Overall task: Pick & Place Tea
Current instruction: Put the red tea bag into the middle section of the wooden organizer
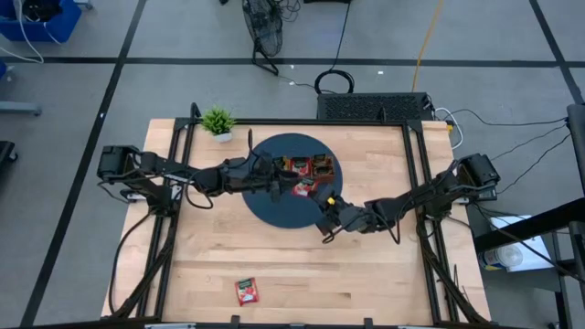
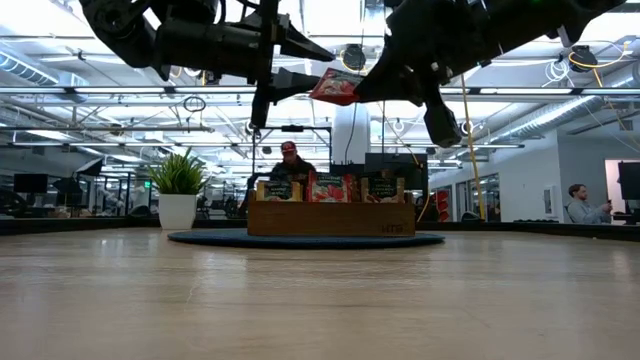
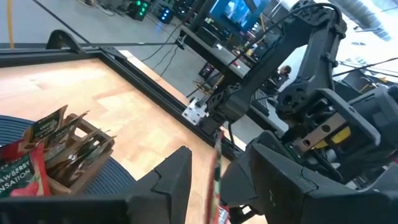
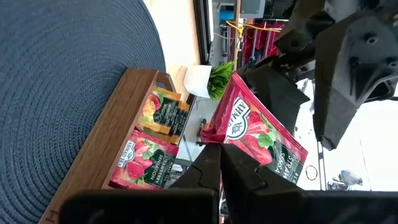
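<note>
Reaching in from the table's left edge, the left arm stretches over the round dark mat [image 1: 274, 212] and ends with the left gripper [image 1: 281, 179] above the mat's middle, raised well off the table in the low view. Its two fingers [image 3: 171, 180] stand apart, and a red sachet [image 4: 252, 134] shows edge-on in the gap between them; the fingers are not pressed onto it. Far-left on the table, just beyond the mat's rim, stands a small green plant in a white pot [image 1: 218, 123]. On the far half of the mat sits the wooden tray [image 2: 331, 217], and its compartments hold upright tea sachets [image 1: 308, 166], red and orange ones among them. The red sachet hangs in the air above the tray, between the two grippers, tilted in the low view. The right gripper [image 1: 326, 206] is closed on one corner of it, its dark fingertips [image 4: 217, 165] pinched together over the foil edge in the right wrist view. The right arm comes in from the table's right edge and runs left across the wood to the mat's right side. Well apart from all this, another red sachet [image 1: 247, 291] lies flat on the bare tabletop [image 1: 384, 274] near the front edge, left of centre. Beyond the table in the low view, a person [image 2: 290, 165] sits behind the tray and another person [image 2: 578, 203] sits at the far right.
</note>
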{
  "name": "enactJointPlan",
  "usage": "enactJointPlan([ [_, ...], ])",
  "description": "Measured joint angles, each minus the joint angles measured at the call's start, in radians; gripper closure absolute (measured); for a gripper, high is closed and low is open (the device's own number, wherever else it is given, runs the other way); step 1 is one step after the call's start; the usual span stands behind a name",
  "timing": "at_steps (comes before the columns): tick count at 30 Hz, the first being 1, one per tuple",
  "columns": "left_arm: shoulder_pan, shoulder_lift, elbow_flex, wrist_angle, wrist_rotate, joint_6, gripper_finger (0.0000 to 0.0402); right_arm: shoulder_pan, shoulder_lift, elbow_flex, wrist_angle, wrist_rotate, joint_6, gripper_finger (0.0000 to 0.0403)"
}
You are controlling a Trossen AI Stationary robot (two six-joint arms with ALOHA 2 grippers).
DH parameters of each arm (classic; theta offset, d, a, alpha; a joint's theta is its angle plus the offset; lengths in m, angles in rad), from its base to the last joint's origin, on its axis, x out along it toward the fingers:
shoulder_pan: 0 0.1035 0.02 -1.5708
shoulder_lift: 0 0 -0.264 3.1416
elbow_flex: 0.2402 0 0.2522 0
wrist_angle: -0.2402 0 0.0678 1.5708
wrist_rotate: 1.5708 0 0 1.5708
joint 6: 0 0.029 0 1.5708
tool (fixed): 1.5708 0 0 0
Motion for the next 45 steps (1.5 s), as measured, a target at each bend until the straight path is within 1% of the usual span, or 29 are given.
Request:
enactJointPlan([
  [17, -0.024, 0.000, 0.005, 0.002, -0.066, 0.004, 0.0238, 0.002, 0.000, 0.000, 0.008, -0.002, 0.005, 0.0403],
  [19, -0.024, 0.022, 0.021, 0.008, -0.068, 0.007, 0.0238, 0.002, 0.000, 0.000, 0.008, -0.002, 0.016, 0.0403],
  [23, -0.024, 0.094, 0.082, 0.001, -0.040, 0.025, 0.0238, 0.002, 0.000, 0.001, 0.009, 0.000, 0.023, 0.0403],
  [26, -0.017, 0.118, 0.119, -0.003, -0.019, 0.055, 0.0238, 0.002, 0.000, 0.001, 0.009, 0.003, 0.028, 0.0403],
  [30, -0.006, 0.121, 0.134, 0.000, 0.015, 0.088, 0.0238, 0.008, 0.000, 0.001, 0.004, 0.033, 0.032, 0.0403],
  [33, 0.002, 0.121, 0.135, -0.002, 0.042, 0.079, 0.0238, 0.010, 0.000, 0.001, 0.000, 0.042, 0.042, 0.0403],
  [39, 0.012, 0.121, 0.135, -0.068, 0.052, 0.063, 0.0240, 0.015, 0.000, 0.001, 0.000, 0.052, 0.045, 0.0403],
  [41, 0.011, 0.121, 0.135, -0.067, 0.064, 0.072, 0.0252, 0.015, 0.000, 0.001, -0.001, 0.052, 0.045, 0.0403],
  [42, 0.010, 0.121, 0.135, -0.067, 0.072, 0.078, 0.0264, 0.015, 0.000, 0.001, -0.001, 0.052, 0.046, 0.0403],
  [44, 0.011, 0.121, 0.135, -0.063, 0.089, 0.096, 0.0301, 0.015, 0.000, 0.001, -0.006, 0.052, 0.051, 0.0403],
  [45, 0.014, 0.121, 0.135, -0.061, 0.096, 0.110, 0.0326, 0.015, 0.000, 0.001, -0.008, 0.050, 0.057, 0.0403],
])
